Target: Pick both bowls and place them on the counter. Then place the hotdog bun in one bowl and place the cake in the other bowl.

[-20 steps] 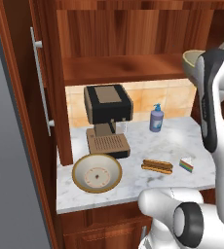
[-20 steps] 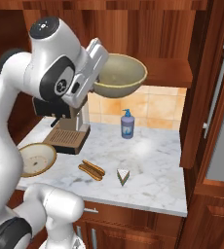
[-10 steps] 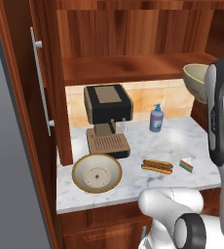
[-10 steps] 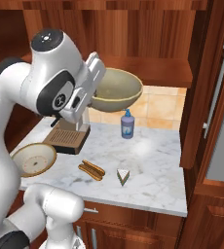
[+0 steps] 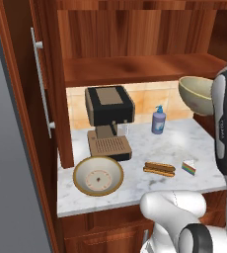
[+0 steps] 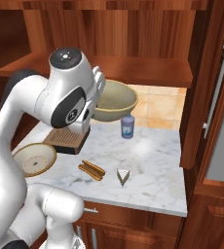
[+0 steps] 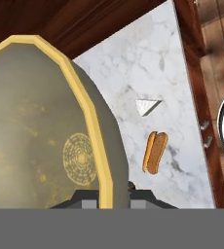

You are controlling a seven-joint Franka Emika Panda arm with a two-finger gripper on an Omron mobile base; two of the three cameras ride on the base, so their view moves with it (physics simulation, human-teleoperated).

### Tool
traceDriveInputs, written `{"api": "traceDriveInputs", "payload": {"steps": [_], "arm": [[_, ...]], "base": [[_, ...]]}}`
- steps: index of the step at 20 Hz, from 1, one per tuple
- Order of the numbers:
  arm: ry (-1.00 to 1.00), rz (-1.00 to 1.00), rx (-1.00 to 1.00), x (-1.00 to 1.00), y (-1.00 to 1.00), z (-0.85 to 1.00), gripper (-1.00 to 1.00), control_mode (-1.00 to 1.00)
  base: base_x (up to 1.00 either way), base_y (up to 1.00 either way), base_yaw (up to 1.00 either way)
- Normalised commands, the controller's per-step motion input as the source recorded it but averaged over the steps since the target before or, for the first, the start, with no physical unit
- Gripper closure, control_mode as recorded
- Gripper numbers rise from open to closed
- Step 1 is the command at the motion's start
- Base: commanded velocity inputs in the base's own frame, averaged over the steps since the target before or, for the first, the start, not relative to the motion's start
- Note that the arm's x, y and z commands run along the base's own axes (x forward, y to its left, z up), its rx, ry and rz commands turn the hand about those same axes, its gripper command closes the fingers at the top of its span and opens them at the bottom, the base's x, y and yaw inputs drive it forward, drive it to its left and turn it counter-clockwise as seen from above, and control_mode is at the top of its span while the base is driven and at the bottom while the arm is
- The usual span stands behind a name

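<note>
My gripper (image 7: pixel 115 188) is shut on the rim of the deeper olive-tan bowl (image 7: pixel 41 126), which it holds tilted in the air. That bowl (image 5: pixel 197 94) hangs above the right part of the marble counter (image 5: pixel 150 143), below the wooden shelf; from the right it shows as bowl (image 6: pixel 114 99) beside the hand. The wide shallow bowl (image 5: pixel 98 175) rests on the counter's front left. The hotdog bun (image 5: pixel 159 169) lies near the front edge, with the rainbow-striped cake (image 5: pixel 188 168) just right of it. Below the hand lie the bun (image 7: pixel 155 151) and cake (image 7: pixel 147 106).
A black and tan coffee machine (image 5: pixel 109 118) stands at the back left of the counter. A blue soap bottle (image 5: pixel 158 120) stands by the tiled wall, behind the held bowl. A cabinet door (image 5: pixel 17 113) flanks the left, another (image 6: pixel 211 97) the right.
The arm has carried the olive-tan bowl downward from shelf height toward the counter. Everything on the counter has stayed put.
</note>
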Motion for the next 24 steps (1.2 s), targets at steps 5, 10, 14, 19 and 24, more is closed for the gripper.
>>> {"api": "traceDriveInputs", "payload": {"steps": [5, 10, 14, 19, 24], "arm": [[0.11, 0.00, -0.01, 0.02, -0.02, -0.49, 1.00, -1.00], [0.00, 0.00, -0.01, 0.12, -0.15, -0.32, 1.00, -1.00], [-0.02, 0.02, -0.01, 0.15, -0.19, -0.29, 1.00, -1.00], [-0.05, 0.07, -0.03, 0.22, -0.13, -0.29, 1.00, -1.00], [-0.10, 0.14, -0.04, 0.08, -0.13, -0.29, 1.00, -1.00]], "base": [[0.00, 0.00, 0.00], [0.00, 0.00, 0.00], [0.00, 0.00, 0.00], [0.00, 0.00, 0.00], [0.00, 0.00, 0.00]]}}
